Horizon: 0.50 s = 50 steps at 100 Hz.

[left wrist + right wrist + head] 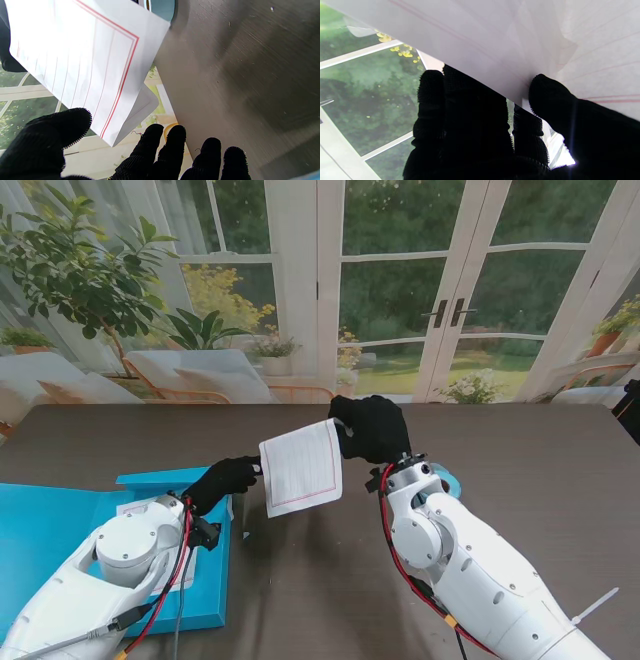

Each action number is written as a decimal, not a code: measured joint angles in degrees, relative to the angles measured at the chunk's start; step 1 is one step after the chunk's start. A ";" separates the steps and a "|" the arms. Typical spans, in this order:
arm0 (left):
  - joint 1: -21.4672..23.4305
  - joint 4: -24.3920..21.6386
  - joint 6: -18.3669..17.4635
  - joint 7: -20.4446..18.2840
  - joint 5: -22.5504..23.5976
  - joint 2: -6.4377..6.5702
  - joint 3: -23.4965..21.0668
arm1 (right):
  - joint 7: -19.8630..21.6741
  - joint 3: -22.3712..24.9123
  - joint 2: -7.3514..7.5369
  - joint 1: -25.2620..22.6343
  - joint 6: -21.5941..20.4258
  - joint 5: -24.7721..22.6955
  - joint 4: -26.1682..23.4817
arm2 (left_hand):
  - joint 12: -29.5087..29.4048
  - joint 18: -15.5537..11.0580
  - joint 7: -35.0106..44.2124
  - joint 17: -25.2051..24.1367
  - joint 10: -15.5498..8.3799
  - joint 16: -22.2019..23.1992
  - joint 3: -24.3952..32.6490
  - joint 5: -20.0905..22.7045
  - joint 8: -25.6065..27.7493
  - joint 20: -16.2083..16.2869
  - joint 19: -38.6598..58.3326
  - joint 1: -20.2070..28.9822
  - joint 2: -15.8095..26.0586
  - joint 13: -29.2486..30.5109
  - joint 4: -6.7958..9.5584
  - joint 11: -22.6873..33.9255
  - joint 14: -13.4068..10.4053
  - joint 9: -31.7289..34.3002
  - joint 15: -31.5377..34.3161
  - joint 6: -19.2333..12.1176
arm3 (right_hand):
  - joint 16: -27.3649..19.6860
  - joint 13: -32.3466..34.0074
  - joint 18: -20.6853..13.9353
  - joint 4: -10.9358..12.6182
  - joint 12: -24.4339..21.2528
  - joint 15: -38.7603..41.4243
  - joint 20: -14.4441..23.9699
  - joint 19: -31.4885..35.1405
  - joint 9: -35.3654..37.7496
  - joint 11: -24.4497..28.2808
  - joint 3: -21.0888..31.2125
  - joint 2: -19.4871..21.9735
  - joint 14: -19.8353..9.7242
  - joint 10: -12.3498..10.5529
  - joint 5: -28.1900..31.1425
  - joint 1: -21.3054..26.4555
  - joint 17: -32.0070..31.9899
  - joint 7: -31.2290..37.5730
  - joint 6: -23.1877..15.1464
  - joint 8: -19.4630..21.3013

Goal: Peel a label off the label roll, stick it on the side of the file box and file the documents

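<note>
The label [301, 467], a white sheet with red border lines, is hanging in the air at the centre of the stand's view. The right hand [371, 429] is pinching its upper right corner, while the left hand [222, 481] is reaching its left edge with fingers [150, 140] spread, gripping nothing. The blue file box [60, 530] is lying at lower left. Held by one corner, the sheet could curl, stick to a glove or tear.

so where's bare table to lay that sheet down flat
The wide dark table stretch on the right, beyond the right hand, is bare. So is the strip at the far left corner. The near left is crowded: the blue file box and left hand. The label sheet hangs over the middle.
</note>
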 measured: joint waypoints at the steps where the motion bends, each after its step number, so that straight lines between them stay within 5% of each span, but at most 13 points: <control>1: -0.12 0.14 -0.11 -0.03 -0.07 -0.01 0.14 | 0.00 0.02 -0.01 -0.04 0.03 0.09 -0.08 | 0.26 0.00 0.01 0.00 -0.01 0.02 0.12 0.00 0.05 0.02 0.00 -0.43 0.00 0.00 -0.01 0.00 -0.01 0.00 0.00 -0.01 | 0.00 0.00 0.00 0.00 0.00 0.00 0.00 0.00 0.00 0.00 0.00 0.00 0.00 0.01 0.00 0.01 0.00 0.00 0.01 0.00; 6: -0.56 0.62 -0.57 -0.26 -0.17 -0.06 0.65 | 0.00 0.07 -0.10 -0.19 0.17 0.59 -0.39 | 0.41 0.00 0.08 0.00 -0.05 0.24 0.65 0.00 0.16 0.10 0.00 -0.47 0.00 0.01 -1.09 0.10 -0.02 0.00 0.00 -0.04 | 0.01 0.00 0.00 0.00 0.00 0.00 0.00 0.00 0.00 0.00 0.00 0.00 0.23 0.02 0.00 0.03 0.00 0.00 0.04 0.00; 27: -2.74 3.37 -3.42 -1.17 -2.36 -0.39 3.04 | -0.12 0.14 -0.58 -0.88 0.58 1.95 -1.38 | 2.33 -0.02 1.41 0.00 -0.31 1.84 1.50 0.03 1.57 1.42 0.41 -0.47 -2.49 0.06 -1.10 0.88 -0.39 0.00 0.80 -1.54 | 0.01 0.00 0.00 -0.01 0.06 0.00 0.00 0.00 0.00 0.00 0.00 -0.01 0.30 0.05 0.00 0.04 0.00 0.00 0.08 0.00; 50: -4.14 6.00 -8.34 -0.93 -8.14 -1.47 4.72 | -0.52 0.04 -1.06 -1.63 0.95 3.23 -1.98 | 8.67 -0.02 6.42 0.92 -0.41 7.93 2.24 3.52 6.20 6.98 2.49 -0.27 -3.66 2.75 -1.10 3.49 -0.35 2.09 4.46 -2.51 | 0.01 0.00 0.00 -0.01 0.08 0.00 0.00 0.00 0.00 0.00 0.00 -0.01 0.33 0.07 0.00 0.36 0.00 0.00 0.69 0.00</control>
